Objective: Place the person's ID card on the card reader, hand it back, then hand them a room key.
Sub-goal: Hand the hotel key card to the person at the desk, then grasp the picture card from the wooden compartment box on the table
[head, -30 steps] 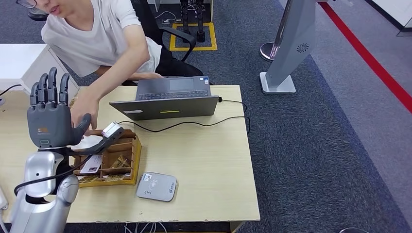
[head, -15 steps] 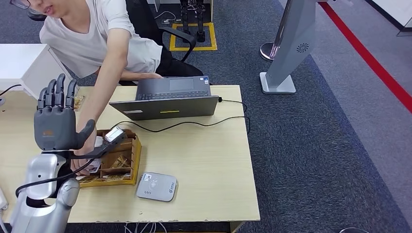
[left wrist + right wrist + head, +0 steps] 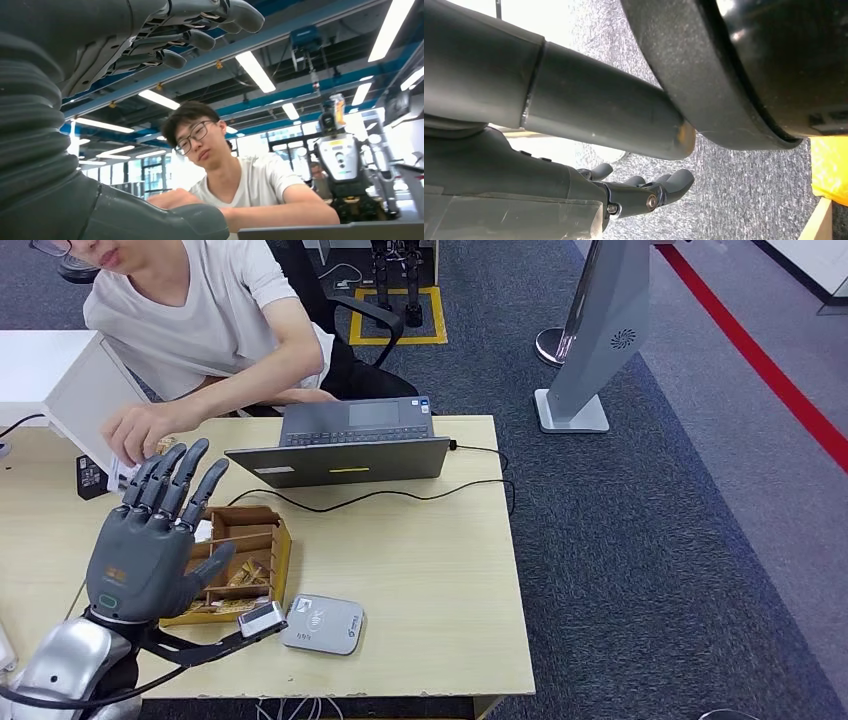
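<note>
My left hand [image 3: 150,545] hovers over the near left part of the table with its fingers spread and nothing in it. Under it stands a wooden organiser box [image 3: 262,552] with cards in its compartments. The grey card reader [image 3: 322,624] lies flat near the table's front edge, right of the box, with nothing on it. The person's hand [image 3: 140,428] is at the back left of the table, fingers on something small and pale that I cannot identify. In the left wrist view the left hand's fingers [image 3: 200,37] are stretched out towards the person. My right hand [image 3: 644,192] hangs over grey carpet, holding nothing.
An open laptop [image 3: 350,445] sits at the back middle of the table, its black cable [image 3: 420,495] trailing across to the right edge. A small black device [image 3: 90,477] and a white box [image 3: 60,380] are at the far left. A grey kiosk stand [image 3: 600,330] stands on the carpet.
My left hand has tipped forward and come down from upright to over the organiser box. The person's hand has drawn back from the box to the table's back left.
</note>
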{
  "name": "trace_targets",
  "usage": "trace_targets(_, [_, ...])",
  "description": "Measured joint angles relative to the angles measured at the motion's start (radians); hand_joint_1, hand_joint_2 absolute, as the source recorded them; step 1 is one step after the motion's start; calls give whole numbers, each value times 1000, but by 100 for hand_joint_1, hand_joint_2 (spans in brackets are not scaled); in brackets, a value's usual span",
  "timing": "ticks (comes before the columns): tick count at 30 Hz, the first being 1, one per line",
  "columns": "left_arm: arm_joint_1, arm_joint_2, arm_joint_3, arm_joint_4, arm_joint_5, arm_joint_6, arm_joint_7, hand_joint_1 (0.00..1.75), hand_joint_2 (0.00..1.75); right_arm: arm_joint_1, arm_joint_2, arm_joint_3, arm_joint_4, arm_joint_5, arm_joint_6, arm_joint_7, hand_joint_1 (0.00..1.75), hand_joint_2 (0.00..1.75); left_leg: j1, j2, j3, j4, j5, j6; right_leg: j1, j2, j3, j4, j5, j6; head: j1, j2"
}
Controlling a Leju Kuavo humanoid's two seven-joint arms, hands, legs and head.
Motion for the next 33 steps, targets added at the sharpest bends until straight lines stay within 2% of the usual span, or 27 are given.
trace_targets(7, [41, 72, -33, -61, 28, 22, -29, 0, 175, 4, 2, -14, 0, -14, 2, 4, 0, 0, 0, 0, 0, 0, 0, 0, 0, 0, 0, 0, 0, 0, 0, 0])
trace_targets(13, [82, 143, -36, -37, 122, -108, -18, 0, 175, 3, 5, -32, 3, -20, 26, 13, 0, 0, 0, 0, 0, 0, 0, 0, 0, 0, 0, 0, 0, 0, 0, 0])
trace_targets(18, [148, 205, -37, 5, 154, -138, -9, 0, 175, 5, 7, -39, 3, -21, 17, 19, 0, 0, 1, 1, 0, -1, 0, 0, 0, 1, 2, 0, 0, 0, 0, 0])
trace_targets(25, [303, 200, -46, 97, 212, -83, 32, 0, 175, 4, 8, -48, 5, -17, 38, 34, 0, 0, 0, 1, 0, -1, -1, 1, 0, 1, 0, -1, -1, 0, 0, 0])
trace_targets(33, [340, 175, -55, 138, 194, -25, 113, 0, 175, 5, 8, -49, 5, -5, 13, 30, 0, 0, 0, 0, 0, -1, -1, 1, 0, 0, 0, -1, -1, 0, 0, 0])
